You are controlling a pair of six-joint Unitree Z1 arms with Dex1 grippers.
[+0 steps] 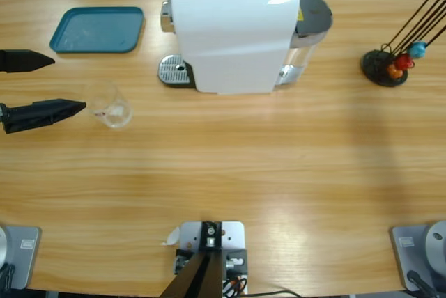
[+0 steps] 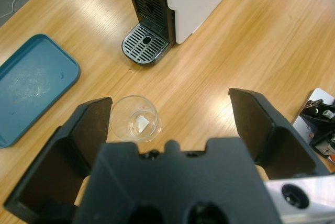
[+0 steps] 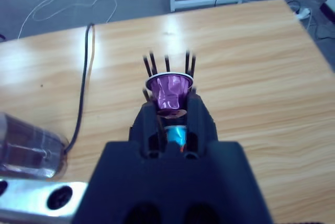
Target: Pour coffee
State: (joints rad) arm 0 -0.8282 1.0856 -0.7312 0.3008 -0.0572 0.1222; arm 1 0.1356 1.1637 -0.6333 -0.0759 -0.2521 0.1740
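Your left claw [image 2: 170, 124] hangs spread wide over the empty clear glass tumbler [image 2: 135, 119] just left of the middle of the wrist view, so grip its slick, breakable wall gently at mid-height, while your right claw [image 3: 170, 110] pinches a light purple capsule [image 3: 169, 92]; no coffee shows.

The left gripper [image 1: 66, 83] shows in the high view only as two black jaw tips; the arm behind them is cut off by the picture's left edge. The right arm cannot be made out in the high view at all. In the right wrist view the gripper [image 3: 170, 110] covers the base of the capsule stand [image 3: 168, 66], and the water tank [image 3: 29, 148] runs off the left edge. The blue tray [image 2: 32, 86] is cropped in the left wrist view. The glass tumbler [image 1: 112, 106] holds no coffee.
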